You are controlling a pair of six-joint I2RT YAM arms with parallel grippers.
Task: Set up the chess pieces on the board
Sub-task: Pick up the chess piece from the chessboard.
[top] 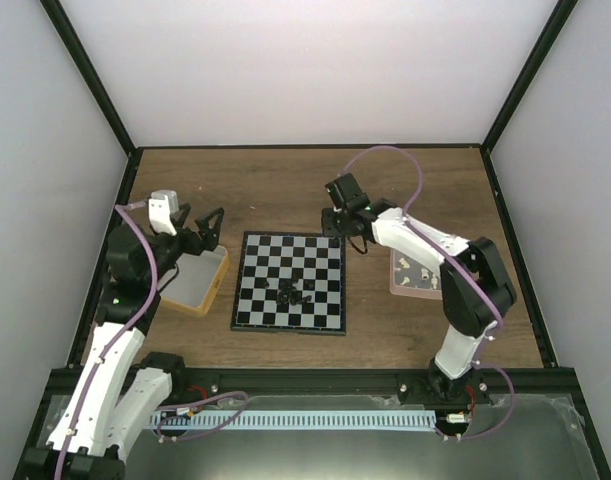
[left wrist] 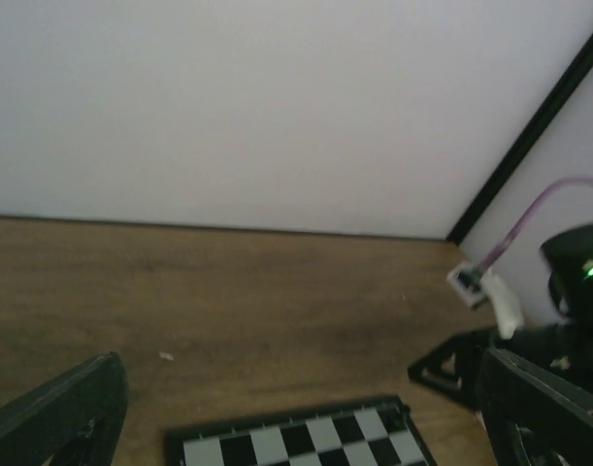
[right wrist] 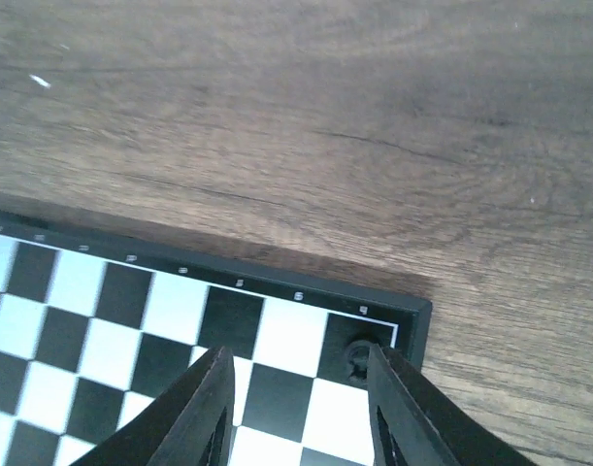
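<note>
The black and white board lies in the middle of the table. Several tiny black chess pieces lie in a cluster near its centre. One black piece stands on the dark corner square at the board's far right corner, just beside my right gripper's right finger. My right gripper is open and empty above that corner; it also shows in the top view. My left gripper is open and empty, raised over the yellow-rimmed tray. The board's far edge shows in the left wrist view.
A pinkish tray with several white pieces stands right of the board. Black frame posts and pale walls enclose the table at the back, left and right. The right arm shows at the right of the left wrist view.
</note>
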